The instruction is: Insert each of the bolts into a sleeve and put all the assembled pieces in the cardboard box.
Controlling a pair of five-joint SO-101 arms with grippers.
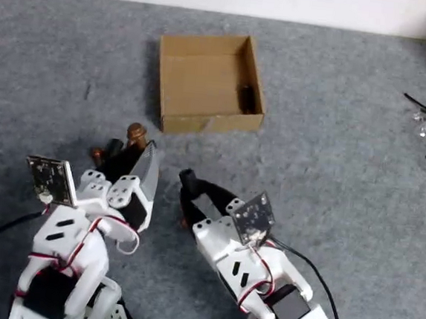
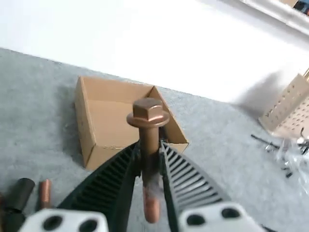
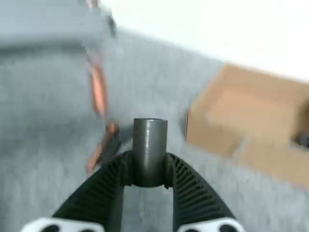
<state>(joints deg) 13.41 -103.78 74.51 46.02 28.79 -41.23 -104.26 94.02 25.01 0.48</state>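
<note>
We're at the mating step. Left jaws are clenched on a bolt (image 2: 147,116) by its shank, head outward; right jaws are grasping a sleeve (image 3: 149,145) at mid-length. The two parts are apart, so next we need shank and bore on one axis. Left arm (image 1: 79,245) and right arm (image 1: 256,268) sit low, side by side, aimed at the cardboard box (image 1: 209,122). A dark piece (image 1: 246,97) lies inside it.

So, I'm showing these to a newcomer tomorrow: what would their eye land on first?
Probably the copper bolt, clamped by its shaft in the left gripper, and the dark sleeve gripped in the right gripper, side by side over the grey table. Next comes the open cardboard box just beyond them, with one dark piece lying against a side wall.
</note>
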